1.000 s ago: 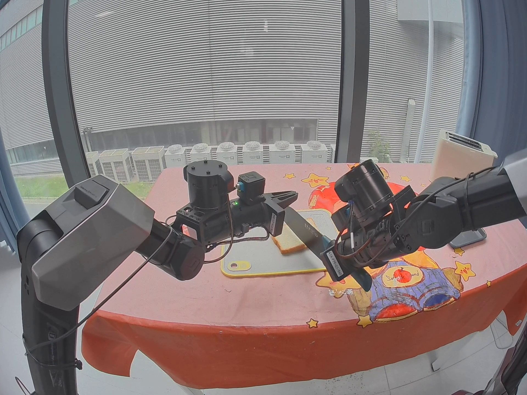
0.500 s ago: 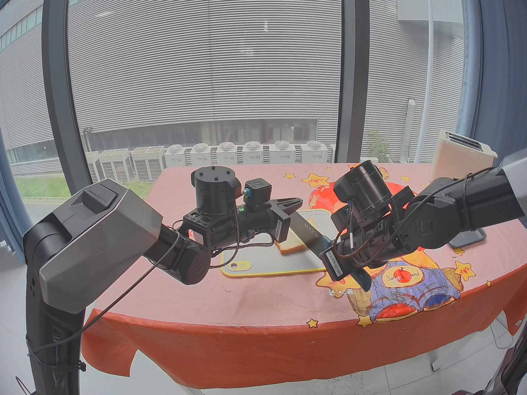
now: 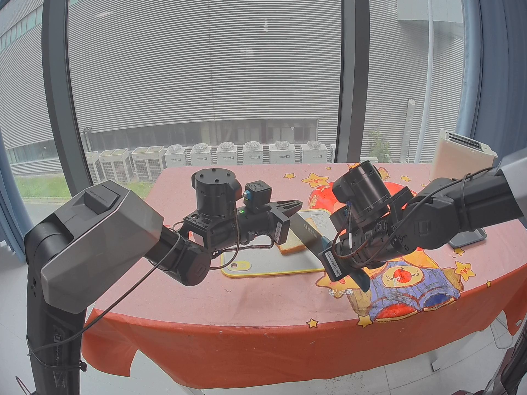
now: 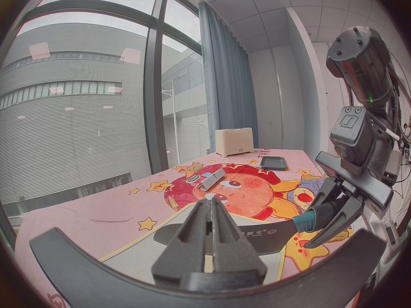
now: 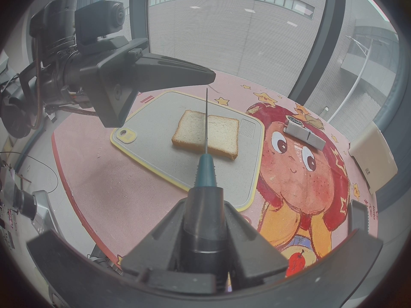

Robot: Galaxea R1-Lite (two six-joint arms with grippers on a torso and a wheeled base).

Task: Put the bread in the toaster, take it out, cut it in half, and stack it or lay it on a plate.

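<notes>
While the bread slice (image 5: 206, 133) lies whole on the cutting board (image 5: 154, 144), we see the right gripper (image 5: 205, 204) clamping the knife (image 3: 307, 231) above it and the left gripper (image 4: 209, 219) closed, empty, alongside. Toasting is presumably done; cutting and plating remain.

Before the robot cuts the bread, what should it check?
1. Knife held tight: ok, the right pincer is shut on it.
2. Bread lying flat on the cutting board: ok.
3. Knife lined up over the bread's middle: ok, in the right wrist view.
4. Left pincer out of the knife's way: cannot tell; it is shut and hovers close by.
5. Plate ready for the halves: ok, it sits near the toaster.
</notes>
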